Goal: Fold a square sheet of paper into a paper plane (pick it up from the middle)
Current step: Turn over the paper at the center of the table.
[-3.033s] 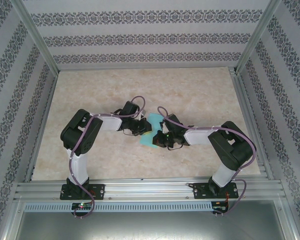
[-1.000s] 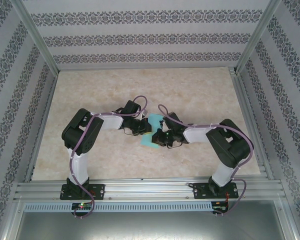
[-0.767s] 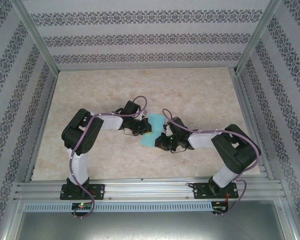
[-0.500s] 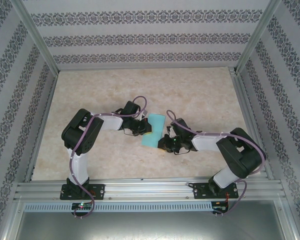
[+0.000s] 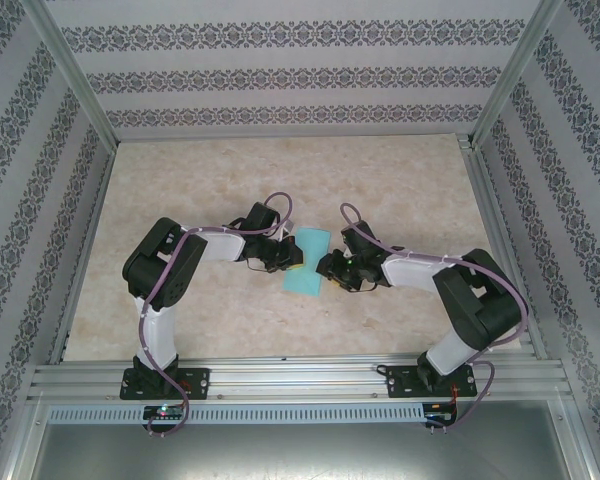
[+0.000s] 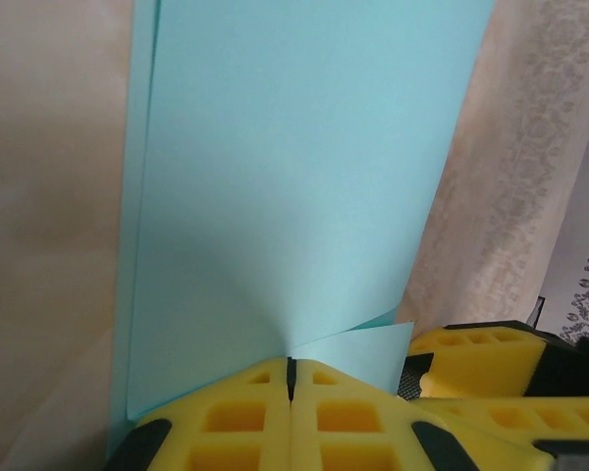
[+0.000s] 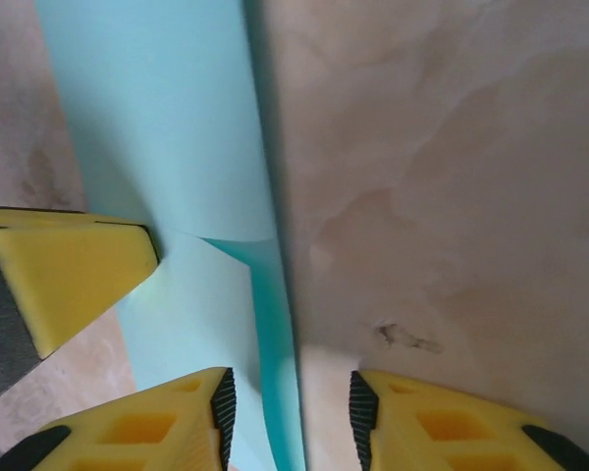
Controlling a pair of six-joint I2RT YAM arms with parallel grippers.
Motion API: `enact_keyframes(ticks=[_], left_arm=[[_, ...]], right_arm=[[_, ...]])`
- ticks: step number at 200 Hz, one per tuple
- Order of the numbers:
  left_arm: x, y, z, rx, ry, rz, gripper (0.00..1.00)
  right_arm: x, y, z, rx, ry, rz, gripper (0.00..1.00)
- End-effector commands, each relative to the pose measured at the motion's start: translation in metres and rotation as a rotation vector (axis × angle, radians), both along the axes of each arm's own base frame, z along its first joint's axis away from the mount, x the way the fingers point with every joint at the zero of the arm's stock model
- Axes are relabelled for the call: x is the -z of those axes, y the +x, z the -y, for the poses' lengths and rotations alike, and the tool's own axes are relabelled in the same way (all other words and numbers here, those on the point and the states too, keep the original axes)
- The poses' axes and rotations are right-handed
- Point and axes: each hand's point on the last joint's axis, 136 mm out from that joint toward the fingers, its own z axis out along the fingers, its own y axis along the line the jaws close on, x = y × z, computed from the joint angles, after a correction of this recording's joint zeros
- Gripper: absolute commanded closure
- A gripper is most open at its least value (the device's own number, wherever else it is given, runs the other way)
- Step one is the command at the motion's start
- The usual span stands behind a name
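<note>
The left end effector point(image 5: 291, 257) is clamped on one edge of the folded square sheet of paper point(image 5: 308, 262). The right end effector point(image 5: 325, 268) stands open, astride the opposite edge.

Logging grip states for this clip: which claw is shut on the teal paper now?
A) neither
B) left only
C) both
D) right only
B: in its wrist view the left claw is closed tight on the teal paper, while the right claw stands open, the paper's edge in its gap.
</note>
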Motion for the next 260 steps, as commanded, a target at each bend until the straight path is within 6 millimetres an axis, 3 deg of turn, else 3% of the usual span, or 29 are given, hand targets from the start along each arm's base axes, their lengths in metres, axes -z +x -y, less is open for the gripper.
enact_keyframes(ticks=[1, 37, 146, 161, 180, 200, 218, 260], left_arm=[[0.006, 0.001, -0.01, -0.032, 0.05, -0.015, 0.91], [-0.005, 0.003, -0.005, -0.015, 0.019, 0.008, 0.85], [-0.014, 0.004, -0.005, 0.016, 0.037, 0.036, 0.82], [-0.013, 0.004, -0.006, 0.019, 0.043, 0.031, 0.83], [-0.014, 0.003, -0.006, 0.024, 0.046, 0.033, 0.83], [-0.013, 0.004, -0.005, 0.025, 0.042, 0.031, 0.83], [-0.014, 0.005, -0.005, 0.024, 0.042, 0.034, 0.83], [-0.013, 0.006, -0.005, 0.019, 0.041, 0.031, 0.82]], right_arm=[[-0.002, 0.01, -0.014, -0.004, 0.058, 0.003, 0.63], [-0.002, 0.012, -0.017, -0.005, 0.077, 0.011, 0.71], [-0.014, 0.018, -0.021, 0.004, 0.102, 0.067, 0.69], [-0.023, 0.019, -0.02, 0.032, 0.124, 0.098, 0.74], [-0.039, 0.021, -0.012, 0.059, 0.102, 0.155, 0.67], [-0.037, 0.018, -0.006, 0.036, 0.032, 0.122, 0.67], [-0.025, 0.016, -0.002, 0.052, 0.004, 0.088, 0.6], [-0.01, 0.012, -0.017, 0.021, 0.066, 0.03, 0.57]])
